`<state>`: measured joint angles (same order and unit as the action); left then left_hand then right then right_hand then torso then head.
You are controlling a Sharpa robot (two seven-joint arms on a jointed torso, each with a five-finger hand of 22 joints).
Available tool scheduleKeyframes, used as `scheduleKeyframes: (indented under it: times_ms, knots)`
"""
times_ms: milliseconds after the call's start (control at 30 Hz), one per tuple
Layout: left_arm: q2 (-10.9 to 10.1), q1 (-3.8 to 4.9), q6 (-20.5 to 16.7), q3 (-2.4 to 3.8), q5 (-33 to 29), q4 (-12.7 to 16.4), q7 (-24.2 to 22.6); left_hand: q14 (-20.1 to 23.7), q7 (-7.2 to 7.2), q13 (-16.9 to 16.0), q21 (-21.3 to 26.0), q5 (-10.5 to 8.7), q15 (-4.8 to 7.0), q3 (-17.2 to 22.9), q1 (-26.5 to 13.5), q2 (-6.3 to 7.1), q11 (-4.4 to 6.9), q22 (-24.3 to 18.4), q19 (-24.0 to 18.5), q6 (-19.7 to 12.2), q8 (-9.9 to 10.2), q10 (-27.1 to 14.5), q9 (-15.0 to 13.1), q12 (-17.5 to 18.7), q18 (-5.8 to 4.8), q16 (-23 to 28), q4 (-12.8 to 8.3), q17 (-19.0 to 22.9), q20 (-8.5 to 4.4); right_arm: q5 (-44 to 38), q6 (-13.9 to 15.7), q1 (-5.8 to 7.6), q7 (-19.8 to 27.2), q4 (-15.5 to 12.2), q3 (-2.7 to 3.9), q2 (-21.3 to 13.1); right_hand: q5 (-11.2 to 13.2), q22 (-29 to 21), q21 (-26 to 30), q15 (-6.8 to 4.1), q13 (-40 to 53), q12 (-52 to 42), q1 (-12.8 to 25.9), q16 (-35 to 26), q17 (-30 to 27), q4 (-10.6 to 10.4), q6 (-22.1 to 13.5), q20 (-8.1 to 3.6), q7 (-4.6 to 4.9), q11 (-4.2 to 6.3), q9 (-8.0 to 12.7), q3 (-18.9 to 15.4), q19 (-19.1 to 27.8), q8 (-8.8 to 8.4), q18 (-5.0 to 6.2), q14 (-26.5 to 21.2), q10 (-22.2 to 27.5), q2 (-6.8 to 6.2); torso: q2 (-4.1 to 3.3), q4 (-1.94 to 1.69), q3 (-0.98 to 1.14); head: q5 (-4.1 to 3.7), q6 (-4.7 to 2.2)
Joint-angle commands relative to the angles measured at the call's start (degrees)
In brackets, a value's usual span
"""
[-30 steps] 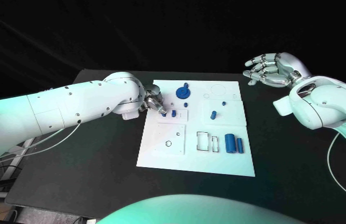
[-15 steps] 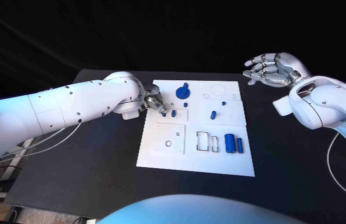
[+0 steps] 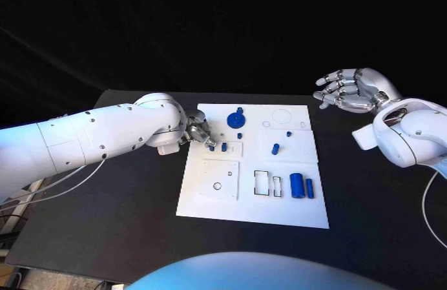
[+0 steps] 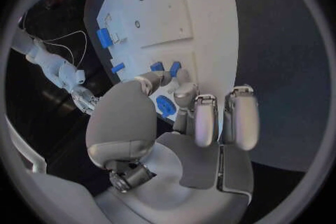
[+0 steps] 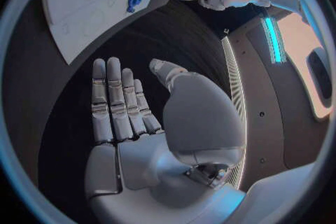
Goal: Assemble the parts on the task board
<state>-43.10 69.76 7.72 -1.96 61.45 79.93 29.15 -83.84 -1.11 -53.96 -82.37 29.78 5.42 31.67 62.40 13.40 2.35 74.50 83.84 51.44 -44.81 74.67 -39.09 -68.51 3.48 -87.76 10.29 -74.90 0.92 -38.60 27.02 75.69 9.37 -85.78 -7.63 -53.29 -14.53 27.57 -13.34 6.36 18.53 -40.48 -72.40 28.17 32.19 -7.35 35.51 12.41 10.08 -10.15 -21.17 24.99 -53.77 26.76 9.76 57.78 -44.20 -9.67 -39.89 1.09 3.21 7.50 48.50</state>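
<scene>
The white task board [image 3: 250,203] lies in the middle of the black table. My left hand [image 3: 197,132] reaches over the board's far left part. Its thumb and a finger hover just above a small blue part [image 3: 223,146] that stands on a white plate there. The left wrist view shows the same fingertips [image 4: 184,79] close to the blue part [image 4: 174,69]. Other blue parts lie on the board: a round knob [image 3: 236,117], a small peg [image 3: 275,149] and two cylinders [image 3: 297,185]. My right hand [image 3: 351,90] hangs raised beyond the board's far right corner, fingers apart and holding nothing.
The board's near left plate [image 3: 216,177] has a small round hole and bare surface. Two empty rectangular slots [image 3: 268,183] sit beside the cylinders. Black table [image 3: 112,199] stretches on both sides of the board.
</scene>
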Motion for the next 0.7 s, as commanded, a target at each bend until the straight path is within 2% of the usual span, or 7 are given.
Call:
scheduleKeyframes:
  times_ms: [33, 100, 167, 367, 567, 700]
  knots:
    - [0.09, -0.25, 1.73, -0.21, -0.13, -0.20, 1.41, -5.10, -0.45, -0.20, 0.35, -1.91, 0.30, -2.57, -0.67, 0.17, 0.08, 0.06, 0.29, 0.08, 0.54, 0.22, -0.22, -0.11, -0.30, -0.17, 1.35, -11.23, -0.38, 0.18, 0.11, -0.02, 0.41, -0.08, 0.02, -0.03, -0.32, -1.31, 1.46, 0.55, -1.98, 0.89, -0.06, -1.88, -1.35, 0.04, -0.71, 0.44, 4.52, -0.32, 0.13, -0.30, 0.87, 0.58, 0.39, -1.30, 0.90, 0.11, -0.01, 0.00, 0.01, -0.06, 0.02]
    - [0.12, -0.25, 1.63, -0.21, -0.13, -0.28, 1.51, -5.10, -0.45, -0.21, 0.39, -2.51, 0.31, -3.20, -0.48, 0.09, 0.08, 0.02, 0.28, 0.12, 0.71, 0.18, -0.28, -0.07, -0.29, -0.16, 1.81, -11.22, -0.38, 0.22, 0.10, -0.02, 0.44, -0.08, 0.02, -0.03, -0.32, -2.10, 2.27, 0.81, -3.11, 1.24, -0.04, -2.94, -2.15, 0.09, -1.02, 0.75, 4.70, -0.52, 0.22, -0.43, 1.20, 0.95, 0.42, -1.78, 1.12, 0.16, -0.02, 0.01, 0.01, -0.06, 0.00]
    - [0.16, -0.25, 1.53, -0.21, -0.13, -0.37, 1.65, -5.10, -0.46, -0.32, 0.40, -4.55, 0.29, -4.39, -0.11, -0.05, 0.06, 0.06, 0.31, 0.23, 1.01, 0.17, -0.40, -0.06, -0.30, -0.16, 2.80, -11.23, -0.37, 0.27, 0.10, -0.02, 0.47, -0.08, 0.02, -0.04, -0.32, -2.70, 2.85, 1.00, -3.94, 1.42, -0.05, -3.70, -2.75, 0.14, -1.26, 0.96, 4.81, -0.65, 0.30, -0.55, 1.40, 1.24, 0.44, -2.09, 1.24, 0.19, -0.01, 0.04, 0.00, -0.02, 0.00]
    - [0.19, -0.25, 1.39, -0.21, -0.13, -0.58, 1.93, -5.10, -0.50, -0.36, 0.42, -5.39, 0.28, -5.21, 0.17, -0.02, 0.03, 0.05, 0.31, 0.31, 1.20, 0.13, -0.52, -0.01, -0.29, -0.16, 3.58, -11.22, -0.36, 0.43, 0.12, -0.02, 0.55, -0.07, 0.02, -0.06, -0.32, -3.72, 3.87, 1.34, -5.39, 1.71, -0.03, -5.01, -3.78, 0.21, -1.70, 1.33, 5.02, -0.93, 0.46, -0.82, 1.85, 1.75, 0.44, -2.62, 1.63, 0.28, 0.00, 0.06, 0.00, -0.03, 0.02]
    - [0.05, -0.25, 0.88, -0.17, -0.12, -0.56, 1.86, -5.10, -0.59, -0.55, 0.46, -6.80, 0.21, -6.98, 0.11, -0.04, -0.05, 0.07, 0.32, 0.47, 1.53, 0.16, -0.83, -0.02, -0.29, -0.15, 5.92, -11.21, -0.30, 0.59, 0.07, -0.02, 0.60, 0.00, 0.02, -0.05, -0.33, -4.86, 5.02, 1.80, -6.94, 1.93, 0.00, -6.62, -5.05, 0.29, -2.20, 1.77, 5.31, -1.27, 0.66, -1.19, 2.46, 2.37, 0.44, -3.58, 2.22, 0.44, 0.02, 0.05, -0.03, -0.06, -0.10]
    - [-0.20, -0.25, 0.16, -0.10, -0.55, -0.33, 1.63, -5.11, -0.77, -0.56, 0.45, -6.84, 0.07, -8.75, -2.51, -0.99, -0.22, 0.15, 0.35, 0.52, 1.89, 0.08, -1.08, 0.05, -0.30, -0.18, 6.56, -11.24, -0.19, 0.63, 0.10, -0.03, 0.62, 0.05, 0.02, -0.03, -0.32, -5.18, 5.32, 1.92, -7.36, 1.98, 0.03, -7.02, -5.40, 0.31, -2.36, 1.90, 5.40, -1.38, 0.74, -1.33, 2.59, 2.54, 0.44, -3.79, 2.46, 0.47, -0.06, 0.09, -0.03, -0.14, -0.28]
